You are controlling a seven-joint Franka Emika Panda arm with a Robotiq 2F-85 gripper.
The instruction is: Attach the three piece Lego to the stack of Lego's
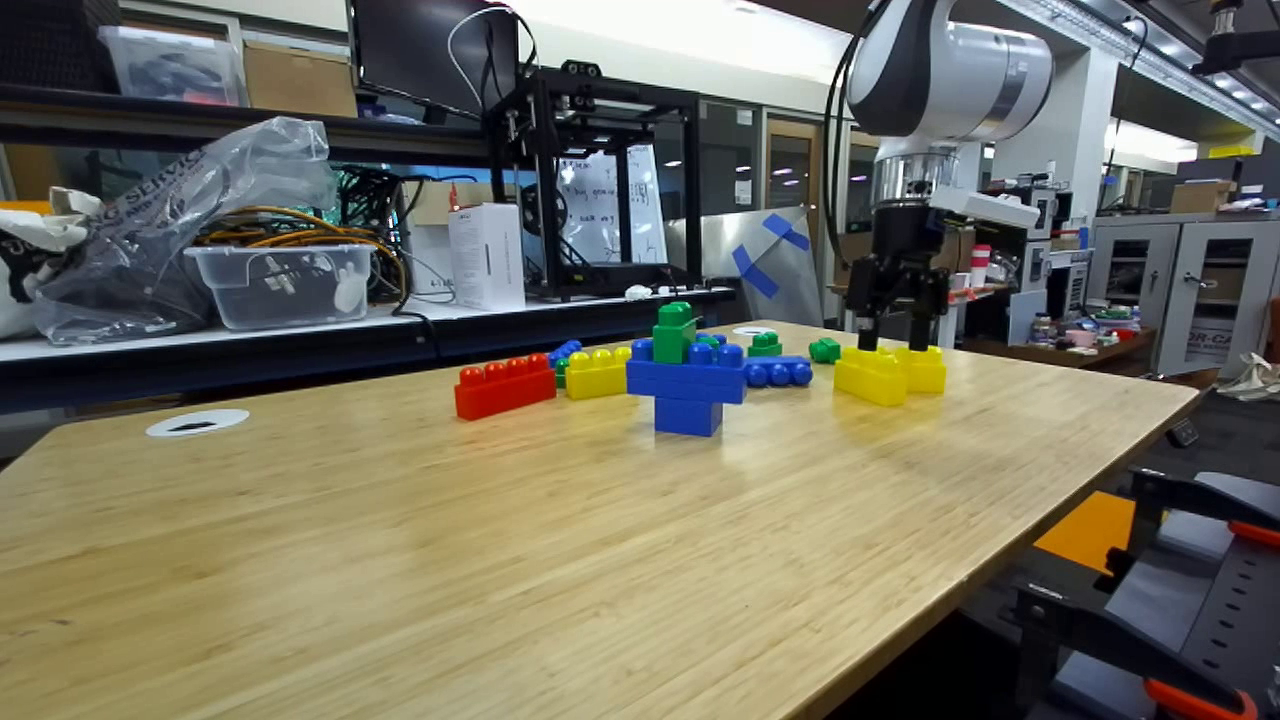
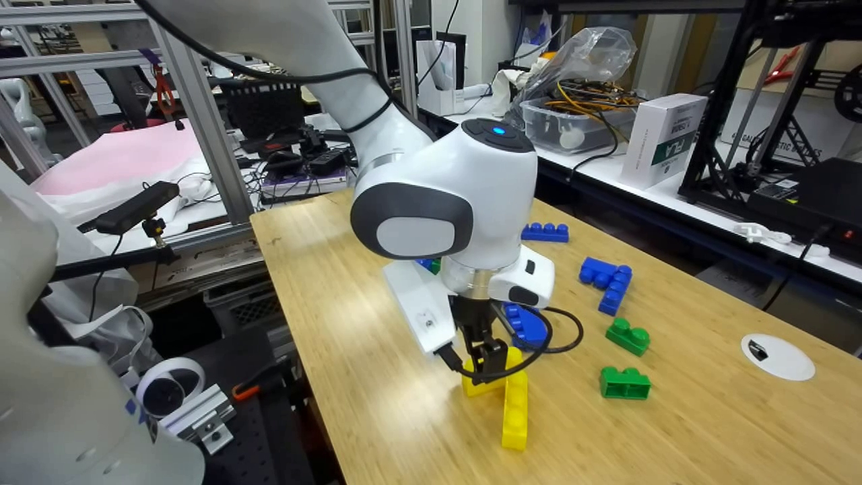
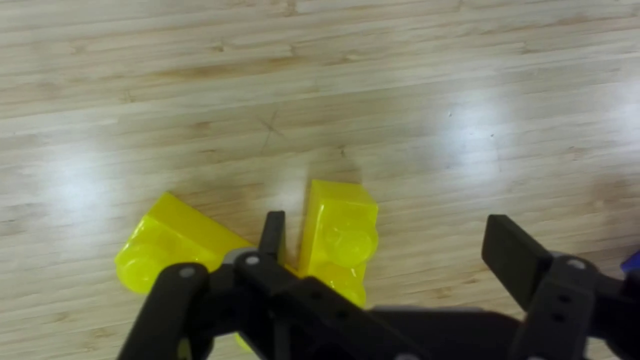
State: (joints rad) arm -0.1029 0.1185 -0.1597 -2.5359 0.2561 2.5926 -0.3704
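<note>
The three piece Lego (image 1: 872, 376) is a bright yellow cluster on the table under my gripper (image 1: 893, 341). Its two arms spread at an angle; the join is hidden by the gripper in the wrist view. My gripper (image 3: 392, 240) stands open. One yellow arm (image 3: 342, 230) lies between its fingers, close to the left one and well apart from the right finger (image 3: 515, 260). The other arm passes beneath the left finger. In an exterior view the stack of Lego's (image 1: 686, 384), blue with a green brick on top, stands upright, away from the gripper.
A red brick row (image 1: 505, 387) and a low yellow block (image 1: 598, 374) sit beyond the stack. Green bricks (image 2: 627, 337) and joined blue bricks (image 2: 608, 283) lie loose farther over. A blue piece (image 2: 528, 327) is close behind the wrist cable. The table edge (image 1: 1040, 530) runs nearby.
</note>
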